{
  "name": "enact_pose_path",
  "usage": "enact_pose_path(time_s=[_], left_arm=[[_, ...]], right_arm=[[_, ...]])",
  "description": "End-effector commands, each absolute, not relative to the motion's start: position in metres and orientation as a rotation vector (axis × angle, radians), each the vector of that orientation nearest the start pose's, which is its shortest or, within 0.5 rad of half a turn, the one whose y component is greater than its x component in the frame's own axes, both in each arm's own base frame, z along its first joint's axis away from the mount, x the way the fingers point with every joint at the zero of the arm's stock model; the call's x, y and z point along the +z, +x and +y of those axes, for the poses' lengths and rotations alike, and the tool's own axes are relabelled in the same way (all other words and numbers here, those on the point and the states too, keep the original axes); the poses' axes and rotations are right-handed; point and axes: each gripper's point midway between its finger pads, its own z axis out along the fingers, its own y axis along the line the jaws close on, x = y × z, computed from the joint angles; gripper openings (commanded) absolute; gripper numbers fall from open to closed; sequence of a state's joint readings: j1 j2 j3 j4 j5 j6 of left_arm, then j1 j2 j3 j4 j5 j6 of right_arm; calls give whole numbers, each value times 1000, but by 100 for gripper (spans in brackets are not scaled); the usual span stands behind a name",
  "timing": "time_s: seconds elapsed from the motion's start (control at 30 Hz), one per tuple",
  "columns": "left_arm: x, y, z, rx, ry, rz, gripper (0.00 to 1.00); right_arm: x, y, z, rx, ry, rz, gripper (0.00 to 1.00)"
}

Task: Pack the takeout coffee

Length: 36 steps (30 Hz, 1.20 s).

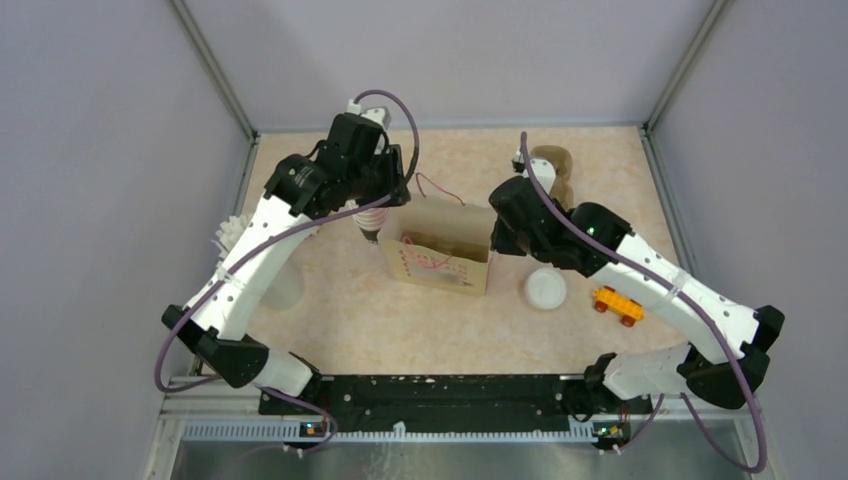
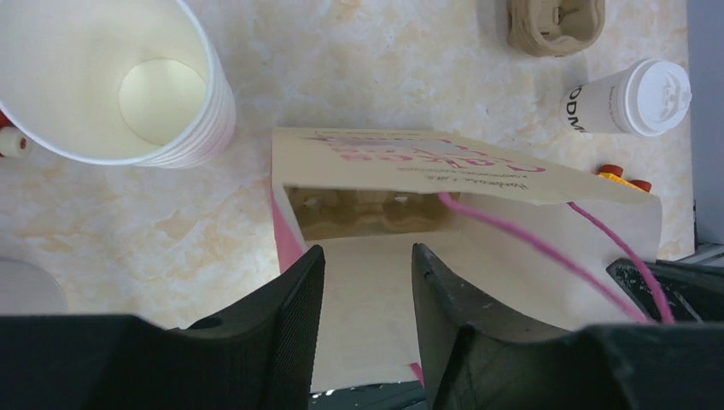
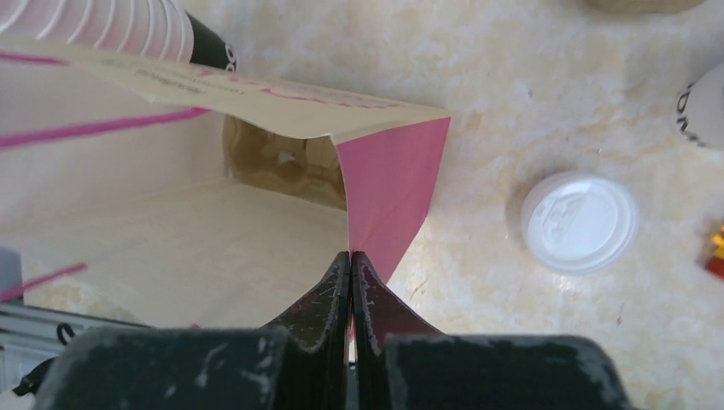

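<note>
Takeout coffee [image 2: 627, 98] upright beyond bag [image 2: 478, 162]; right gripper [image 3: 351, 256] pinching bag edge; left gripper [image 2: 367, 256] spread over bag mouth.

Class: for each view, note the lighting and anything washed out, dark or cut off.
Top external: even light, faint shadows by the paper bag. Left wrist: inside of the cup stack looks washed out; left claw dark. Right wrist: right claw fills the bottom; takeout coffee cut off at the right edge.
</note>
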<state>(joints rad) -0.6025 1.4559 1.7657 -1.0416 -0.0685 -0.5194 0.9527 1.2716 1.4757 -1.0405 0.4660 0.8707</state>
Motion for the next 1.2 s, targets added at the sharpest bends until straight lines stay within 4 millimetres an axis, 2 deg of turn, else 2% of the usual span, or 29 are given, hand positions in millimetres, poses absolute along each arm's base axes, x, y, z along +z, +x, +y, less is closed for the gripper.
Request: enact_pose_path(time_s=[0.0, 0.13, 0.27, 0.4, 0.5, 0.67, 0.77, 1.03, 1.17], left_arm=[[342, 297, -201, -443, 93, 2289, 49], [338, 300, -193, -381, 64, 2331, 49], [336, 294, -194, -420, 62, 2347, 48], [354, 277, -198, -519, 115, 2318, 63], [356, 260, -203, -603, 159, 2327, 69], [340, 246, -201, -653, 189, 2291, 64], [325, 253, -196, -600, 159, 2296, 60], [327, 282, -206, -555, 189, 2253, 63], [312, 291, -209, -536, 198, 2285, 62]], right_arm=[[309, 253, 224, 355, 46, 2171, 0], [314, 257, 225, 365, 4, 2128, 0], [304, 255, 222, 348, 1, 2144, 0], [297, 253, 222, 357, 15, 2158, 0], [294, 252, 221, 356, 21, 2165, 0], [293, 252, 219, 347, 18, 2161, 0], [293, 252, 218, 349, 6, 2156, 0], [289, 247, 213, 358, -15, 2149, 0], [286, 246, 212, 358, -16, 2152, 0]])
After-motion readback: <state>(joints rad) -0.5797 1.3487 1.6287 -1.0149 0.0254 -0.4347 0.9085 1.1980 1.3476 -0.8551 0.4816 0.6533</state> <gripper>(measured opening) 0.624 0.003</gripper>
